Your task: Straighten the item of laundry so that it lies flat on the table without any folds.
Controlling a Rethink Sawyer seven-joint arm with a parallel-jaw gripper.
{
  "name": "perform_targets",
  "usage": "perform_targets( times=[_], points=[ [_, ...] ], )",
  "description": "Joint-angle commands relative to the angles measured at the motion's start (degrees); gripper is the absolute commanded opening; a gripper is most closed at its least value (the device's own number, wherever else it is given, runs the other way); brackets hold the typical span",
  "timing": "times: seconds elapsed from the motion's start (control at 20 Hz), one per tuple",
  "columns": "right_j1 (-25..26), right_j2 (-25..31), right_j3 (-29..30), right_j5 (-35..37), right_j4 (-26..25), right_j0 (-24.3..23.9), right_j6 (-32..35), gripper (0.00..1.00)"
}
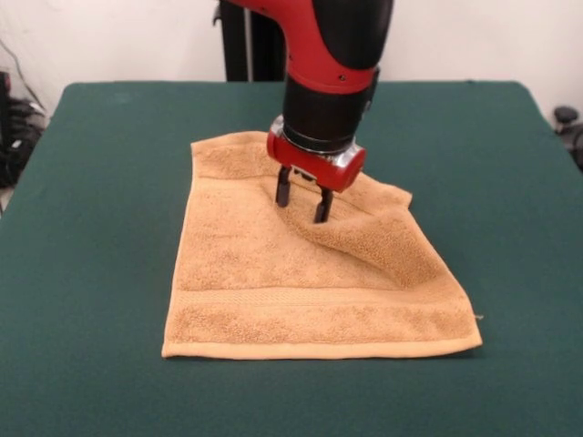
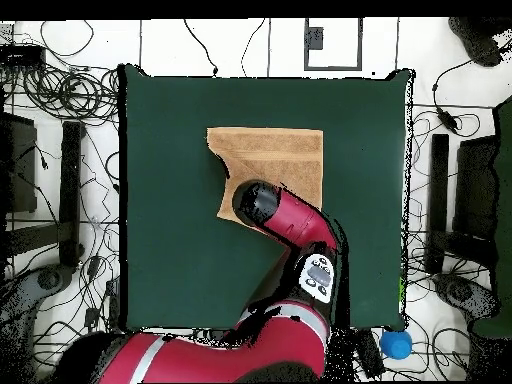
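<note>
The tan-orange towel [image 1: 273, 273] lies on the dark green table [image 1: 109, 182], mostly spread out, with a woven band along its near edge. A raised fold runs diagonally across its right half, and the far right corner is rumpled. My gripper [image 1: 303, 202] hangs just over the far middle of the towel at the upper end of that fold, fingers apart and holding nothing. In the overhead view the towel [image 2: 275, 155] lies in the table's [image 2: 160, 200] upper middle, and the arm's wrist [image 2: 256, 203] covers the towel's lower left part and hides the gripper.
The arm [image 2: 300, 240] crosses the table from the robot's base. The black pedestal [image 1: 246, 41] stands behind the far edge. Cables and stands ring the table on the floor [image 2: 60, 100]. A blue object [image 2: 396, 344] sits off the table's corner.
</note>
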Motion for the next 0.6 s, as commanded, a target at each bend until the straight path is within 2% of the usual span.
perform_targets(
  times=[0.05, 0.2, 0.35, 0.6],
  points=[
    [3.13, 8.72, 3.73, -0.46, 3.79, 2.16, 15.7, 1.0],
    [3.29, 10.52, 3.98, -1.0, 3.86, 0.58, 14.24, 1.0],
    [4.17, 15.08, 5.13, -3.58, 4.4, -2.75, 12.27, 1.0],
    [4.99, 18.5, 6.0, -6.17, 4.68, -4.61, 12.38, 1.0]
  ],
)
